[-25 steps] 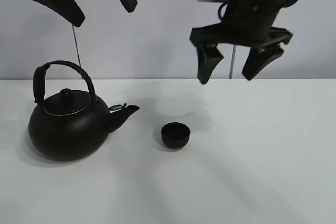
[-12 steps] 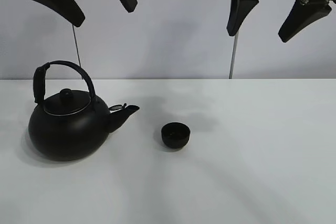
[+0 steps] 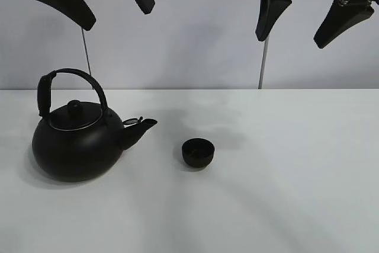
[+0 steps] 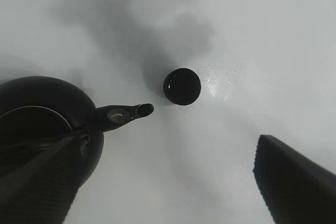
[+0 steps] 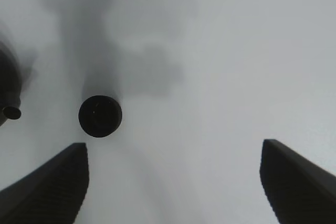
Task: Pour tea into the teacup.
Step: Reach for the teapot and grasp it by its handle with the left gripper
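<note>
Counter [image 3: 284, 199]: white and flat; both vessels stand on it, well apart from either arm.
Teacup [image 3: 197, 151]: small, black and upright, mouth up, near the middle of the counter. It is round, so it has no long axis to line up.
Kettle [image 3: 74, 140]: upright on the counter's left side, beside the teacup but not touching it.
Spout [image 3: 142, 127]: points across the counter toward the teacup and stops short of it, with bare counter between tip and rim.
Kettle's long axis: runs from body to spout, roughly along the line to the teacup.
Handle [image 3: 71, 78]: arches over the lid, seemingly in the same line as the spout, with nothing gripping it.
Left end effector [image 3: 118, 16]: fingers spread wide and holding nothing; it hangs high above the kettle's spout side.
Right end effector [image 3: 292, 38]: fingers also wide apart and empty; it is high up on the far side of the teacup from the kettle.
Nearer arm: the left, by my reading, since the handle lies below it and toward its own side.
Deciding relation: the handle is down and slightly outward from the left end effector, so the fingers probably need to straddle the arch crosswise.
</note>
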